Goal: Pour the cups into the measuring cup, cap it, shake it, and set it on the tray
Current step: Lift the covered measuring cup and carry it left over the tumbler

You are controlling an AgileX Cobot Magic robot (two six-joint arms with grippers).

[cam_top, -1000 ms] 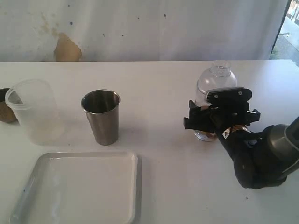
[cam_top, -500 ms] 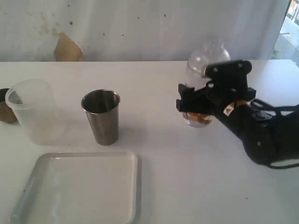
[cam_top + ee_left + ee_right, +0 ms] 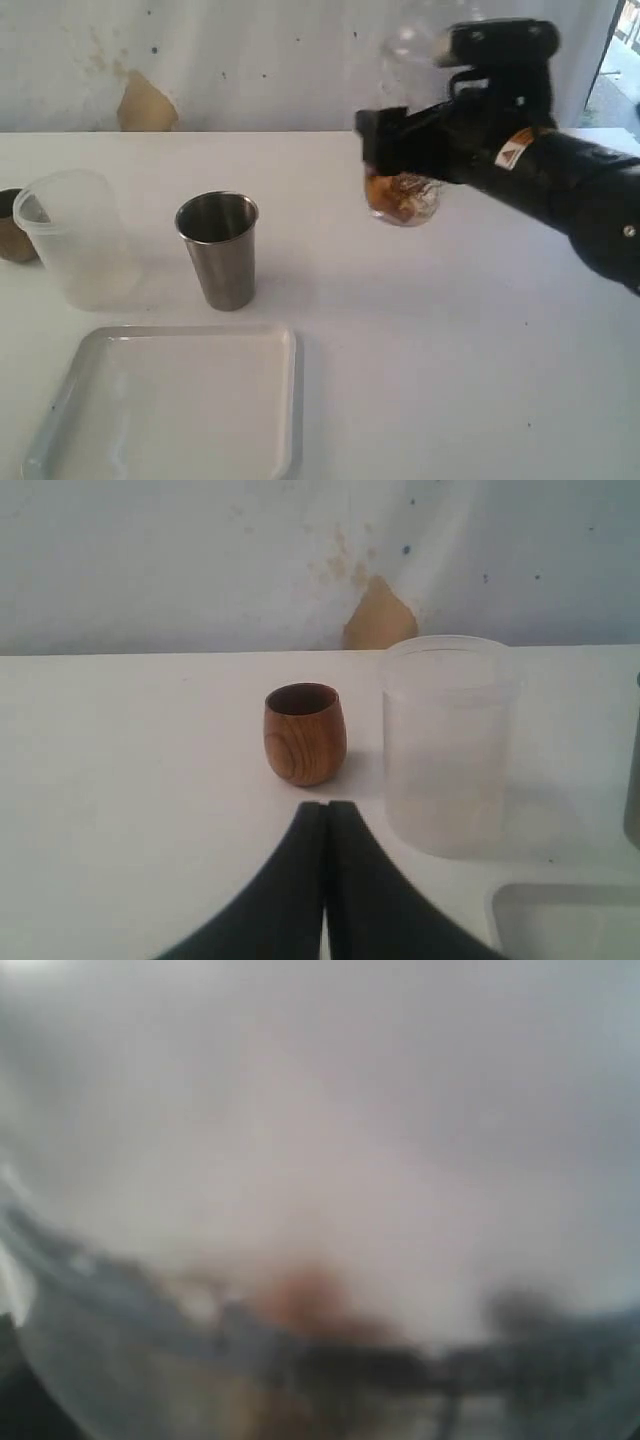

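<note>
Measuring cup hangs clear of the tabletop in the exterior view, right of the middle and toward the wall-side edge. The right gripper is clamped around its body. Brown contents sit at its bottom, and its dome cap shows faintly above. The right wrist view gives only blurred clear plastic with a brown smear. Toward the left edge stand the steel tumbler, frosted plastic cup and wooden cup, with the tray at the near edge. Only the left wrist view shows the left gripper: jaws pressed together on nothing, near the wooden cup but apart from it.
</note>
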